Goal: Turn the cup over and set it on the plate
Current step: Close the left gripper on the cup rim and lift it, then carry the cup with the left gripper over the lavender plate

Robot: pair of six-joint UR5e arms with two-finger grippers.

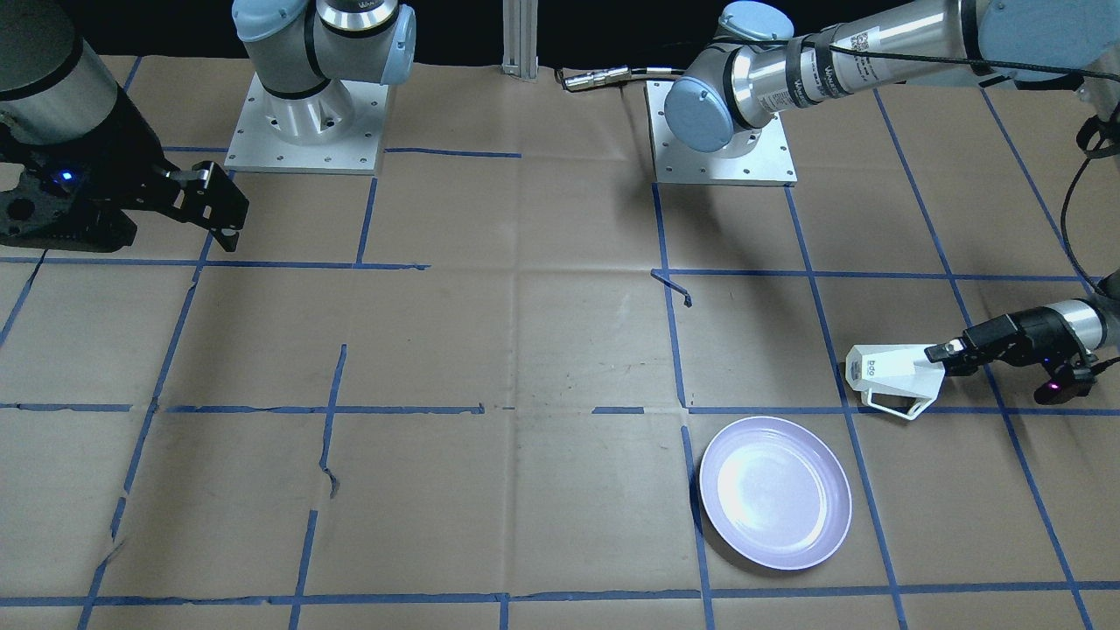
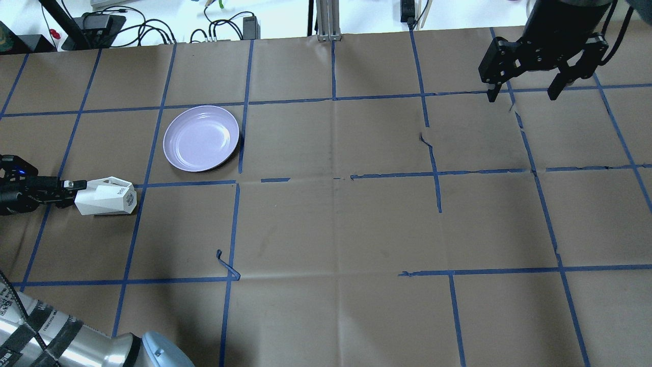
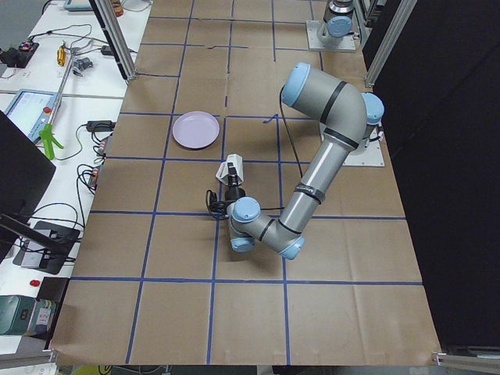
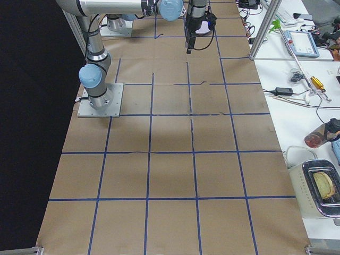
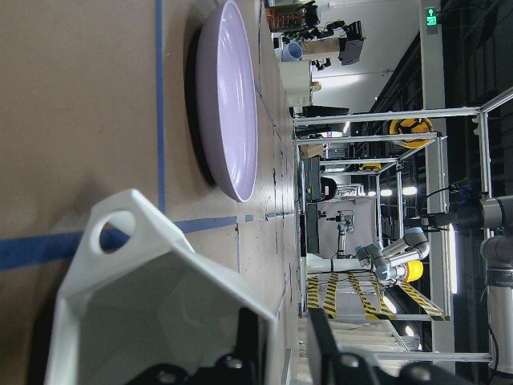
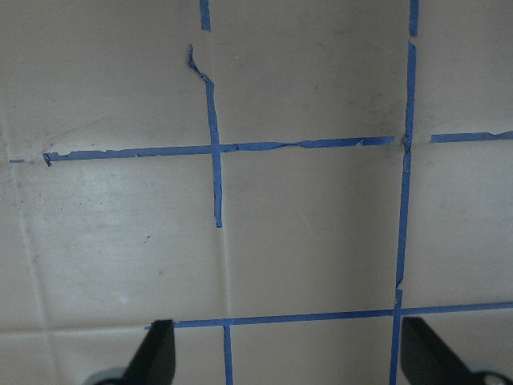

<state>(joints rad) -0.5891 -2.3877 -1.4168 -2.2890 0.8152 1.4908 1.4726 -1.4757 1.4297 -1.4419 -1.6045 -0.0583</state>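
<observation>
White cup (image 2: 107,196) lies on its side at the tip of the left tool (image 2: 75,189). Its mouth faces the tool and its lettered base points away. The left tool is closing on the cup's rim wall; the wrist view shows one finger inside the mouth and one outside. Handle is on the plate side. Can't tell whether the cup touches the counter (image 2: 331,229) or hangs just above it. The plate (image 2: 201,137) sits flat, near the cup, ahead of the left tool's tip and off to the handle side, not touching. The right tool (image 2: 522,96) hangs well apart from both, fingers spread wide over bare paper.
</observation>
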